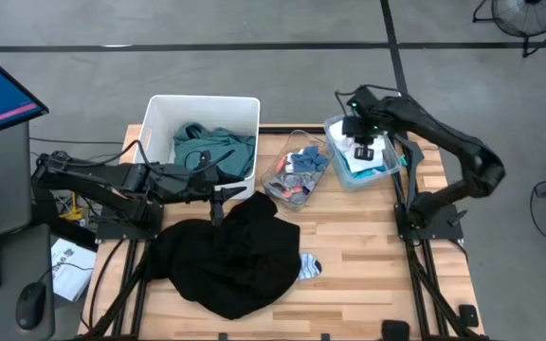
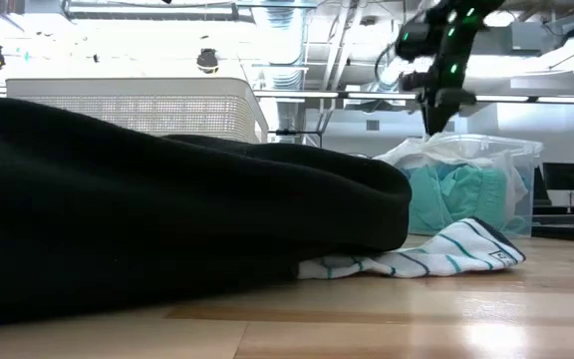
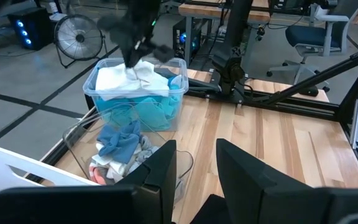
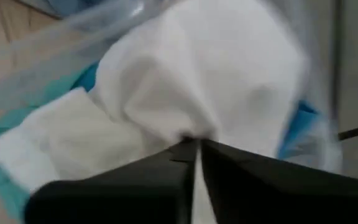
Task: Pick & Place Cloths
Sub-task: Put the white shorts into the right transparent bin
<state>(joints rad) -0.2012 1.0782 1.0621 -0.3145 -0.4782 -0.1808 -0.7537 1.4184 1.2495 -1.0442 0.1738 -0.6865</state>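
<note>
My right gripper (image 1: 366,142) (image 4: 197,146) hangs over the far-right clear bin (image 1: 335,128), shut on a white cloth (image 3: 135,78). That cloth lies on a bright cyan shirt (image 3: 148,112) in the bin. My left gripper (image 1: 218,197) (image 3: 196,168) is open, high above the far edge of the large black garment (image 1: 230,256) that is spread on the table. A white sock with teal stripes (image 1: 309,268) (image 2: 436,257) sticks out from under the garment's right side. A teal-green shirt (image 1: 211,147) lies in the white bin (image 1: 159,114). My right gripper pinches a bunched-up fold of the white cloth (image 4: 188,127) between its two fingers, coming from above and pointing down. The cloth rises to a peak (image 3: 131,70) at the fingers, and the rest of it lies on the cyan shirt in the bin.
Between the white bin and the right clear bin stands a second clear bin (image 1: 297,170) holding small blue, white and grey pieces (image 3: 120,149). Bare wood (image 1: 368,246) shows to the right of the black garment. A monitor and a keyboard stand off the table's left.
</note>
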